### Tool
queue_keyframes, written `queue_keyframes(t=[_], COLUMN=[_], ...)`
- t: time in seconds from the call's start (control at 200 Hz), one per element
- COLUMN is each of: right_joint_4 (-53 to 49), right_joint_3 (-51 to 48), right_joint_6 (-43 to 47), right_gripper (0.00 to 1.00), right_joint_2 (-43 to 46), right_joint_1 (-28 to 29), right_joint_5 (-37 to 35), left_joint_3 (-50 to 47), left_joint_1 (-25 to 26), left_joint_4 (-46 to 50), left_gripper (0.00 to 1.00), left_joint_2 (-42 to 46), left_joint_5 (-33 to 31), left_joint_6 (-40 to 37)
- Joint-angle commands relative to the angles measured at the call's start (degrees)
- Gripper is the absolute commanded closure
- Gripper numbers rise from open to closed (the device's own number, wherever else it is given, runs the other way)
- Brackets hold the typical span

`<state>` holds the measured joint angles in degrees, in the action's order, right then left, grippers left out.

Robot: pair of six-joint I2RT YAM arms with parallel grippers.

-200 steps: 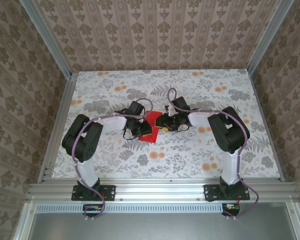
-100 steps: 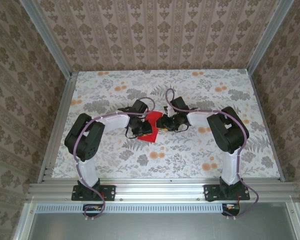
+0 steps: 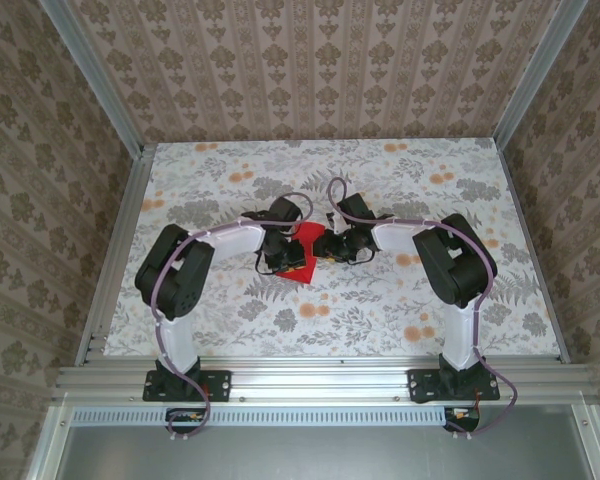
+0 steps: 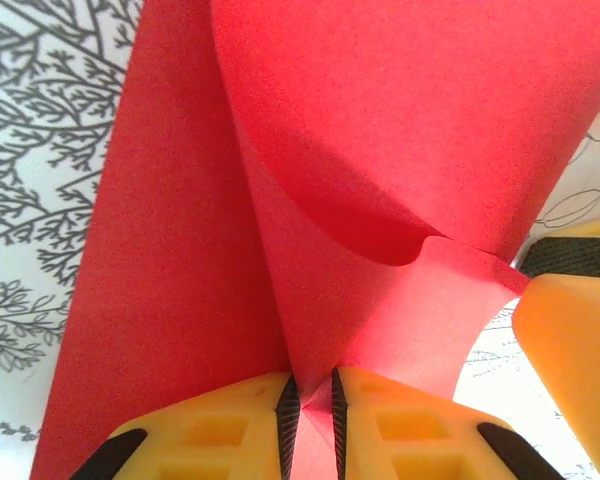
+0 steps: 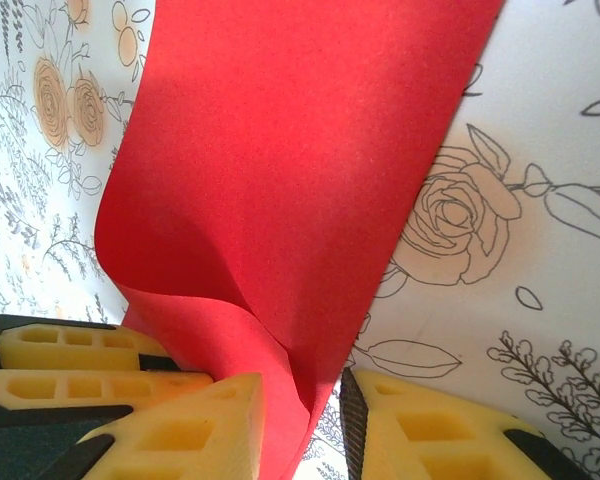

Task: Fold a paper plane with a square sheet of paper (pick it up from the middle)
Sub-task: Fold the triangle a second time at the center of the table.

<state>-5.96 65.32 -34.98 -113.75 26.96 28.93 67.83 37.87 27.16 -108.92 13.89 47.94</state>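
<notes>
The square sheet of paper (image 3: 298,250) is at the middle of the counter (image 3: 400,310), between the two hands. From the top, the left hand (image 3: 283,258) reaches it from the left and the right hand (image 3: 332,245) from the right. They cover its sides, so only a red patch with a corner toward the near side shows, and its full outline is hard to make out.

In the left wrist view the paper (image 4: 400,120) is bent. One part lies flat on the counter at the left and another part rises in a curled flap. The left hand (image 4: 310,400) is closed on a thin pinch of this paper, tight between its yellow pads. A yellow finger (image 4: 570,340) of the right hand shows at the right edge, cut off by the frame.

In the right wrist view the paper (image 5: 280,150) passes between the fingers of the right hand (image 5: 315,410). One pad touches it, but a narrow slit of counter shows beside the other pad, so this hand is not clamped on it. How many layers are folded there, I cannot tell.
</notes>
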Motion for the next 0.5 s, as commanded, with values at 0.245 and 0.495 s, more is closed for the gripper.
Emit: queue_keyframes(t=[0.245, 0.495], right_joint_4=[-6.33, -2.02], right_joint_3=[-0.34, -0.65], right_joint_6=[0.41, -2.93], right_gripper=[0.72, 0.75], right_joint_2=[-1.47, 4.19], right_joint_1=[0.55, 0.46], right_joint_5=[-4.35, -4.20], left_joint_3=[2.34, 3.26], left_joint_1=[1.78, 2.54], left_joint_4=[10.51, 12.42], left_gripper=[0.81, 0.84], left_joint_2=[-6.14, -7.83], left_joint_5=[-7.94, -8.96], left_joint_6=[0.44, -1.30])
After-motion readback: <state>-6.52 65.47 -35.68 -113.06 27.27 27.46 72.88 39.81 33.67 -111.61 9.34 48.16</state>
